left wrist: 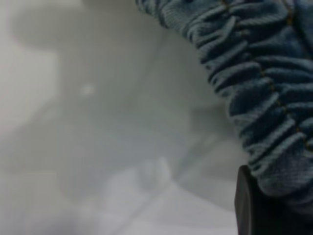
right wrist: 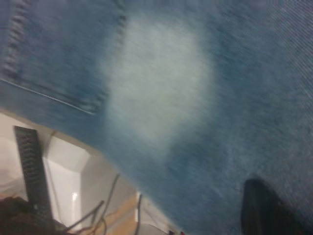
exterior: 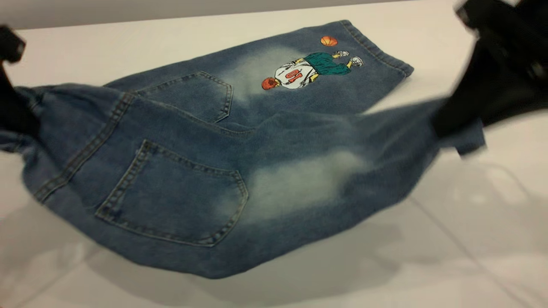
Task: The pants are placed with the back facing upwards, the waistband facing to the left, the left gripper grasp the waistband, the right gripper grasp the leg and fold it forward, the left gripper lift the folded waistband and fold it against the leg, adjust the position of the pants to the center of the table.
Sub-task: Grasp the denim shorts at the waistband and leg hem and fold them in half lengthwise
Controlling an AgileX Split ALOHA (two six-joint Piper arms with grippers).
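The pants [exterior: 192,171] are blue denim, back side up, with two pockets showing. Their near half hangs above the table [exterior: 471,239], stretched between both grippers. The far leg with the basketball-player print [exterior: 308,72] lies flat on the table. My left gripper [exterior: 20,124] is at the left edge, shut on the ruffled waistband [left wrist: 254,88], which bunches against one black finger [left wrist: 244,205]. My right gripper [exterior: 449,122] is at the right, shut on the near leg [exterior: 464,139] by its hem. One dark finger [right wrist: 266,210] presses into the denim [right wrist: 161,88].
The lifted cloth casts a shadow on the white table in front of it. Thin seams cross the tabletop at the front right [exterior: 449,239]. Past the table edge in the right wrist view are a black slatted object [right wrist: 32,171] and loose cables [right wrist: 112,191].
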